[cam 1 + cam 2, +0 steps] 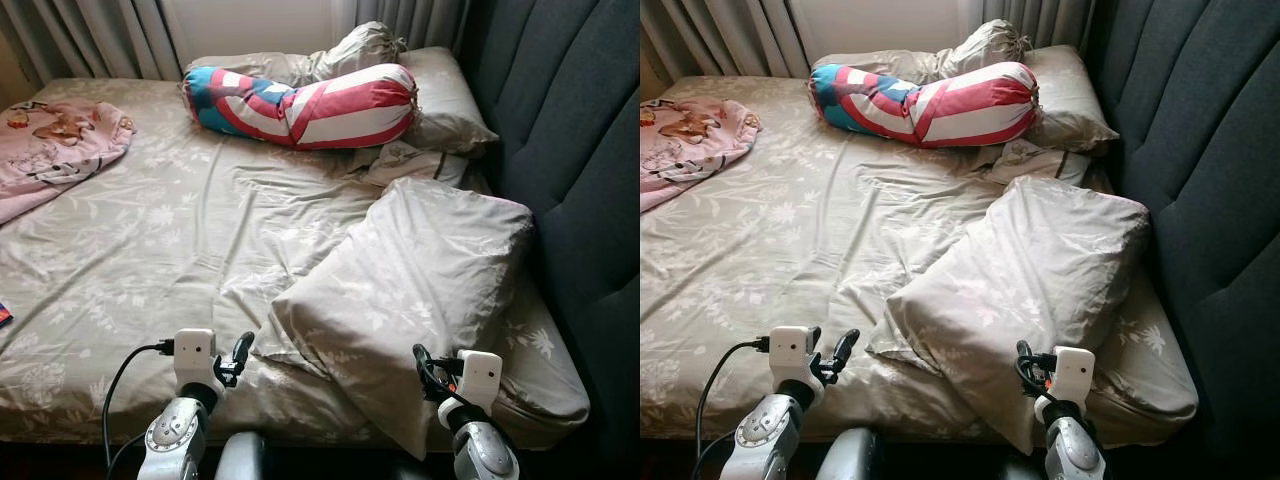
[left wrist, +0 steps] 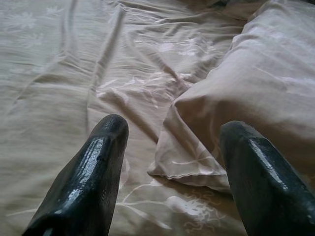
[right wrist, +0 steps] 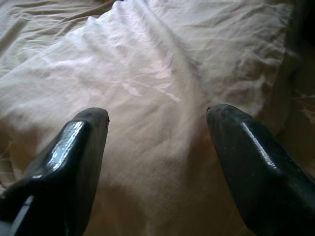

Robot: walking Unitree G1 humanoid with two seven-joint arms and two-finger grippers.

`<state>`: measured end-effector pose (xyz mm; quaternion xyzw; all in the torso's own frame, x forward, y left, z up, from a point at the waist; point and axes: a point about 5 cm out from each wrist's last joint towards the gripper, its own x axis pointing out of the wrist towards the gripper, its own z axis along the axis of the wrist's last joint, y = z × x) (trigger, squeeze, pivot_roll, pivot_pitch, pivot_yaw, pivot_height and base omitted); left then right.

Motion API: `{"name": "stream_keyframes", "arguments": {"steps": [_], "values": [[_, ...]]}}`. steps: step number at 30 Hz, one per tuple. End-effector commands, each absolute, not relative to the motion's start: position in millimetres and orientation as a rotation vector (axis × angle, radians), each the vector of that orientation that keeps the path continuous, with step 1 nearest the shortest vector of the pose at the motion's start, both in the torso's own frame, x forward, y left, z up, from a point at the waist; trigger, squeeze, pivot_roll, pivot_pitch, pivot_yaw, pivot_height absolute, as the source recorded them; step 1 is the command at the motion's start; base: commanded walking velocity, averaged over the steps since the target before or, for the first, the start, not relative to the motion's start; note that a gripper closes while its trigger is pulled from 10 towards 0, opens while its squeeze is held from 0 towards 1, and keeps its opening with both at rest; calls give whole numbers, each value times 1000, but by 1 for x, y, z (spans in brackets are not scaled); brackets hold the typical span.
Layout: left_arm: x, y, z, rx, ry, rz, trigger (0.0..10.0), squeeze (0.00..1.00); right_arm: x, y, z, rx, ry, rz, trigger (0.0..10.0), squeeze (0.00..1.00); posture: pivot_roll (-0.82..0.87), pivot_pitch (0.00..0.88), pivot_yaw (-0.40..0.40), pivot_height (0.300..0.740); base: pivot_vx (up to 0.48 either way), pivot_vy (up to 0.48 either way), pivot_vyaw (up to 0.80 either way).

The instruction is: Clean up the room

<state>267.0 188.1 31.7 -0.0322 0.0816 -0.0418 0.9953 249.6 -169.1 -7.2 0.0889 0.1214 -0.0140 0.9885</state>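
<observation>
A large beige floral pillow (image 1: 410, 280) lies askew on the near right of the bed (image 1: 150, 250), one corner hanging over the front edge. My left gripper (image 1: 238, 358) hovers open at the bed's near edge, just left of the pillow's corner (image 2: 187, 167), with nothing between its fingers (image 2: 106, 147). My right gripper (image 1: 425, 370) is open too, low over the pillow's near end (image 3: 157, 73). A red, white and blue striped bolster (image 1: 310, 105) lies across the far end.
A pink printed blanket (image 1: 55, 140) is bunched at the far left. More beige pillows (image 1: 440, 95) and a small one (image 1: 410, 160) sit by the dark padded headboard (image 1: 580, 150) on the right. Curtains (image 1: 90, 35) hang behind. The sheet is wrinkled.
</observation>
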Motion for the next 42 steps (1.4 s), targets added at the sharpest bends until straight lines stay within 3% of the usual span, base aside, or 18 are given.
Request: {"name": "stream_keyframes", "arguments": {"steps": [1,21,36,37,38,39,42], "values": [[267,189,34,-75,157,-81,10000,0,251,-172,-6,182,233,-50,10000,0,-62,79,-25,649,0,0,0],[267,189,33,-82,159,-79,10000,0,253,-178,-3,178,221,-96,10000,0,-58,84,-27,649,316,0,0],[266,189,33,-81,161,-82,10000,0,262,-207,0,243,246,-251,10000,0,-57,85,-25,649,0,0,0],[266,189,33,-80,162,-84,10000,0,264,-207,-1,277,263,-241,10000,761,-57,85,-25,649,0,0,0],[266,189,33,-80,162,-84,10000,0,264,-207,-1,277,263,-241,10000,761,-57,85,-25,649,0,0,0],[266,190,33,-79,164,-84,10000,0,268,-209,-1,287,286,-234,10000,1000,-56,87,-23,649,0,0,0],[266,190,33,-78,166,-85,10000,0,274,-212,0,299,320,-253,10000,1000,-55,88,-21,649,0,0,0]]}}
